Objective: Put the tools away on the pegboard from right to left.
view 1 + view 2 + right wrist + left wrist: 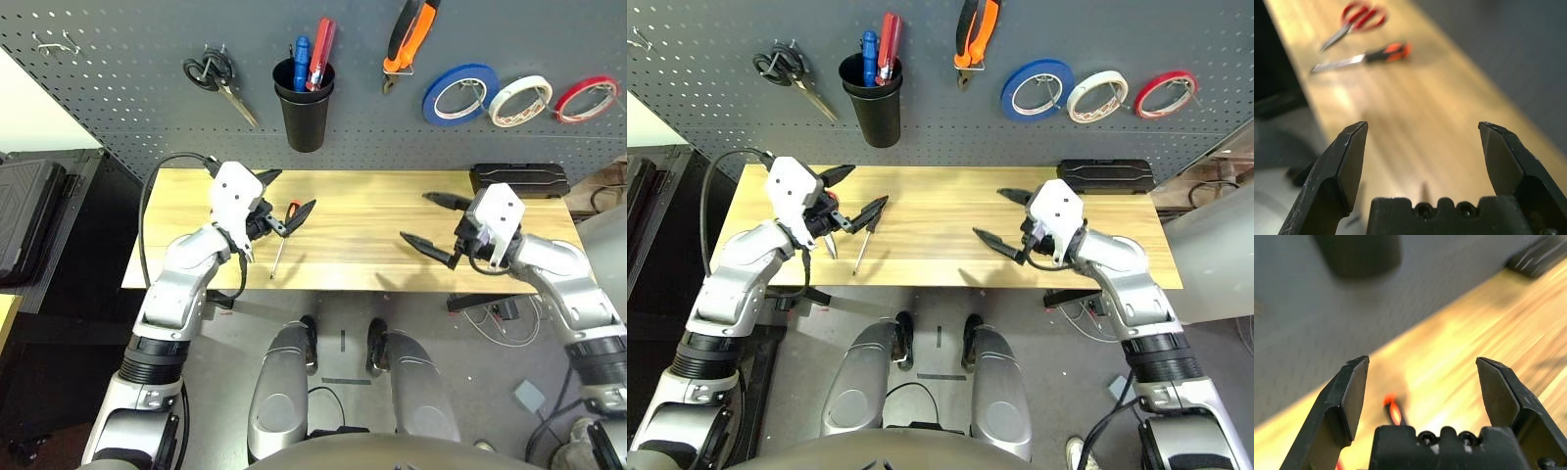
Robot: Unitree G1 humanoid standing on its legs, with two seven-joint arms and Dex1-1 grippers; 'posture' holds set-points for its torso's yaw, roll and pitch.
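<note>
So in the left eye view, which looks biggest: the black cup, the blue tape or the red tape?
1. Black cup.
2. Blue tape.
3. Red tape.
All three hang on the pegboard, about equally far from the camera.

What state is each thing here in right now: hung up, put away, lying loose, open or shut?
Whitish tape roll: hung on pegboard.
Orange-and-black pliers: hung.
Slim orange-black screwdriver: lying on wooden table.
Red-handled scissors: lying on table.
Black-handled scissors: hung.
Black cup: holds drivers.
Left gripper: open, empty.
Right gripper: open, empty.
</note>
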